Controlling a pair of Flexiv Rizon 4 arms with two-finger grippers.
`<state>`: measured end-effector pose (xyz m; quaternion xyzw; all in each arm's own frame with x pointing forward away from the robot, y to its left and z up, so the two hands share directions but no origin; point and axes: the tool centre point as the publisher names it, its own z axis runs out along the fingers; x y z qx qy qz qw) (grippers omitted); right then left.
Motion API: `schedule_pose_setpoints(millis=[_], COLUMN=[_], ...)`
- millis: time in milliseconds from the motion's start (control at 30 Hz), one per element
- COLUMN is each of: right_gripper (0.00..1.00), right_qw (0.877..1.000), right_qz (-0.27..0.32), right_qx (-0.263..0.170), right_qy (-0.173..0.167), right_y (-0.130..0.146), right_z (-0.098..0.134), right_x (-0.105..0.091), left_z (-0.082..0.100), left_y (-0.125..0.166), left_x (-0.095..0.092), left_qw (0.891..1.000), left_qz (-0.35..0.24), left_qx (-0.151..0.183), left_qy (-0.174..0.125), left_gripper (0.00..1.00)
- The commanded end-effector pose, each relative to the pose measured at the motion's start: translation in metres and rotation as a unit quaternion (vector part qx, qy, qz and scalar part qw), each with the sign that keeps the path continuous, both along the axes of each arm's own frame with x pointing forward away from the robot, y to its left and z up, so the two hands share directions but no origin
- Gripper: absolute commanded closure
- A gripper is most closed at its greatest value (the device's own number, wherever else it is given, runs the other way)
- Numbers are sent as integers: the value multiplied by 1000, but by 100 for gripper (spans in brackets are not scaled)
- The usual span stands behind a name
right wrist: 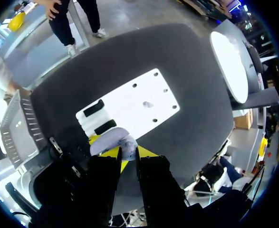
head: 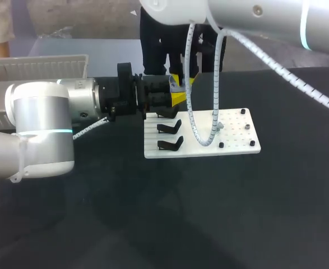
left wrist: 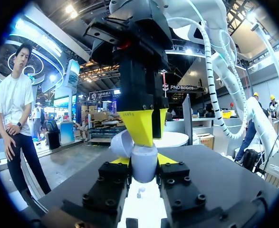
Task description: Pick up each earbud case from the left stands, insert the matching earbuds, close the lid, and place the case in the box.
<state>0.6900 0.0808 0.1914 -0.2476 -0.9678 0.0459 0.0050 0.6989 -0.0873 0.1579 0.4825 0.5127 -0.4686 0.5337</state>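
Observation:
My left gripper (head: 175,98) is shut on a pale lilac earbud case (left wrist: 144,168), holding it above the white plate's (head: 231,131) back left corner. The case's lid (left wrist: 121,142) stands open. My right gripper (left wrist: 149,126) comes straight down onto the open case, its yellow tips at the rim. In the right wrist view the right gripper (right wrist: 128,154) has its fingers close together on a small bluish-grey piece, seemingly an earbud, directly over the case (right wrist: 110,140). Two black stands (head: 170,126) (head: 170,144) on the plate's left side are bare.
A grey slatted tray (head: 41,67) sits at the back left of the black table. The plate (right wrist: 134,99) carries a few small black pegs and one small pale piece (head: 219,126) near its middle. My right arm's white cable hangs over the plate.

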Motion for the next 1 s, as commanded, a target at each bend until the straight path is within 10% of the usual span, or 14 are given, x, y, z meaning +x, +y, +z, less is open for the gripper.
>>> schedule_pose_setpoints(millis=[33,300,333,433,1000], right_gripper=[100,98,80,68,56], right_qw=[1000,1000,1000,1000,994], right_qz=[-1,-4,-4,-4,63], right_qx=[-1,1,2,4,61], right_qy=[4,5,5,1,-65], right_y=[1,0,0,-1,-9], right_z=[-2,-3,-3,0,30], right_x=[3,3,2,1,-35], left_z=[-1,-1,-1,-1,-1], left_y=[0,0,0,0,0], left_x=[-2,-2,-2,-2,-2], left_qw=[1000,1000,1000,1000,1000], left_qz=[4,4,4,4,4], left_qx=[-2,-2,-2,-2,-2], left_qy=[-3,-3,-3,-3,-3], left_gripper=[100,100,100,100,100])
